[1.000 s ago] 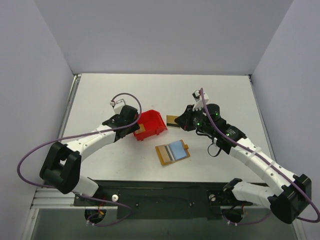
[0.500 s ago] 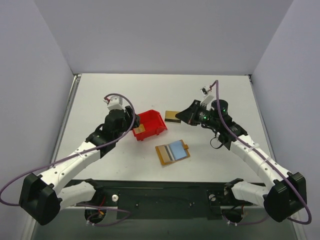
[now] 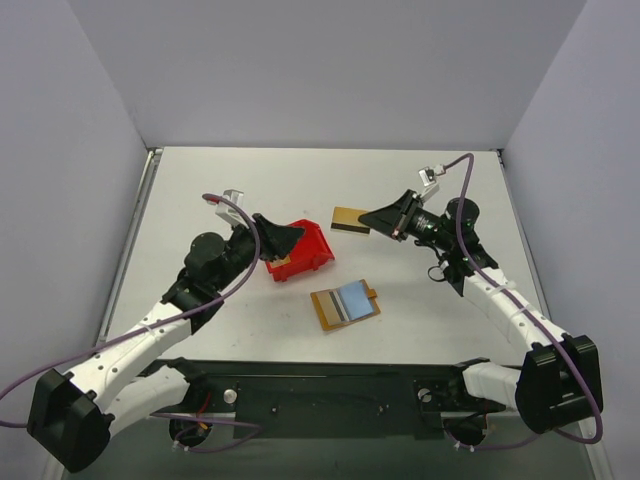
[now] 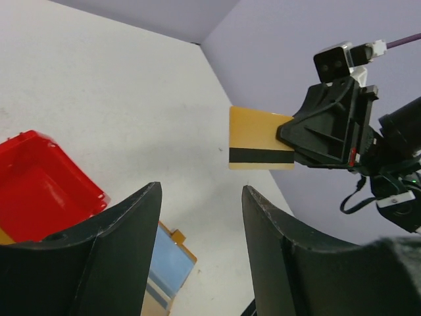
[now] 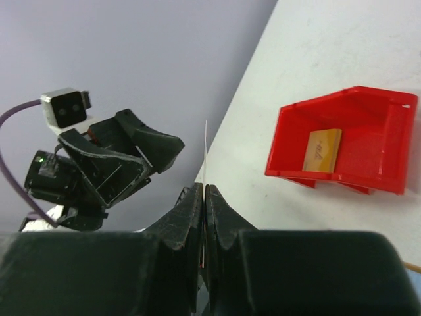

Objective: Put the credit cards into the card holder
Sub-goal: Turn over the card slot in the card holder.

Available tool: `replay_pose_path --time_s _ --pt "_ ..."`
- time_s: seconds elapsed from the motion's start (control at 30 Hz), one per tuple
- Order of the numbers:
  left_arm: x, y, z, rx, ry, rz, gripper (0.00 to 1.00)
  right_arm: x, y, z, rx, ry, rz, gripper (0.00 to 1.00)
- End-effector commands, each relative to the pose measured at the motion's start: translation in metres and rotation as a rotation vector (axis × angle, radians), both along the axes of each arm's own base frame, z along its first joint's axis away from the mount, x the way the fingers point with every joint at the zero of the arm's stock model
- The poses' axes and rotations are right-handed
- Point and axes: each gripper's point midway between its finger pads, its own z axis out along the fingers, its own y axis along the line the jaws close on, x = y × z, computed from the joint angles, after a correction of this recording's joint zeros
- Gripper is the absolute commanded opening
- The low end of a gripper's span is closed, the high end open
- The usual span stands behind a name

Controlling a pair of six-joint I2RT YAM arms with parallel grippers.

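One credit card [image 3: 349,219] is up in the air over the middle of the table [image 3: 300,180]. The right gripper [image 3: 385,221] has it pinched by one end, jaws clamped tight, dark stripe showing. A second card [image 3: 283,262] lies in the red bin [image 3: 315,245], left of centre. The card holder [image 3: 345,304] sits open, blue panel up, between the bin and the near edge. The left gripper [image 3: 283,238] hangs over the bin, fingers spread wide, holding nothing, facing the raised card.
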Motion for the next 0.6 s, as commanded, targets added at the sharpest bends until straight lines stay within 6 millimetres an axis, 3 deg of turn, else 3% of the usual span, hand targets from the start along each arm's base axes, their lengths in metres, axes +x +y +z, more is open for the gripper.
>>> replay_pose_path --time_s 0.0,0.57 --pt "-0.016 -0.014 0.047 -0.148 -0.115 -0.116 0.62 -0.02 0.009 0.051 0.098 -0.197 0.127 0.0" --pt "-0.018 -0.036 0.058 -0.269 -0.095 -0.215 0.62 -0.044 0.015 0.058 0.105 -0.238 0.242 0.0"
